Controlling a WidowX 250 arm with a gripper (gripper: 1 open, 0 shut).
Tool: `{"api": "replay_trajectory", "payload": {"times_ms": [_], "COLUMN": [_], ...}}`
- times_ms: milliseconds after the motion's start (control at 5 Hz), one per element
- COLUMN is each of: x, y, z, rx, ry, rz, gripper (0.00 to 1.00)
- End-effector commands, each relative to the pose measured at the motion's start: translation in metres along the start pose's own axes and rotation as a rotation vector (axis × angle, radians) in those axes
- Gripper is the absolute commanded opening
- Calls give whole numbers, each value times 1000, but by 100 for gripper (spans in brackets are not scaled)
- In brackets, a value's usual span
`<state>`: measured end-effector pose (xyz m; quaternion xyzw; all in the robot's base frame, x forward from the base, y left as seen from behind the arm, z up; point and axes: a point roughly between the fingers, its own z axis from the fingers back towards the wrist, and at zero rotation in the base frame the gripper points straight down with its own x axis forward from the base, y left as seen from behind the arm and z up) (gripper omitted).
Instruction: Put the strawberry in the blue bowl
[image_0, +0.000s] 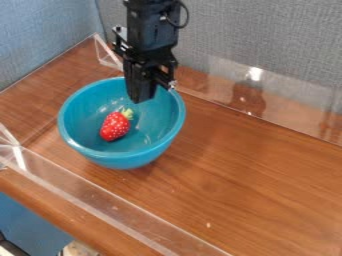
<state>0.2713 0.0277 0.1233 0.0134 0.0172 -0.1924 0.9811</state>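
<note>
Here, the strawberry (115, 125) lies inside the blue bowl (86, 151), left of centre, on the wooden desk (241, 190). The jaws (140, 92), dark and seen above the bowl's far right part, appear closed together with nothing between them, though their tips are poorly resolved. The placement looks complete; the step in hand, retreat, is best done straight upward, clearing the rim before any sideways travel.

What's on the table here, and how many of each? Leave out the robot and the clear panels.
Blue bowls: 1
Strawberries, inside the bowl: 1
Total: 2
</note>
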Motion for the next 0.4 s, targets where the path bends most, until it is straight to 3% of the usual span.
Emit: {"api": "replay_trajectory", "payload": {"times_ms": [0,200], "x": [-1,-3], "y": [-4,-6], "z": [5,3], "rx": [21,27], "ry": [-32,-38], "rz": [1,7], "gripper": [0,0]}}
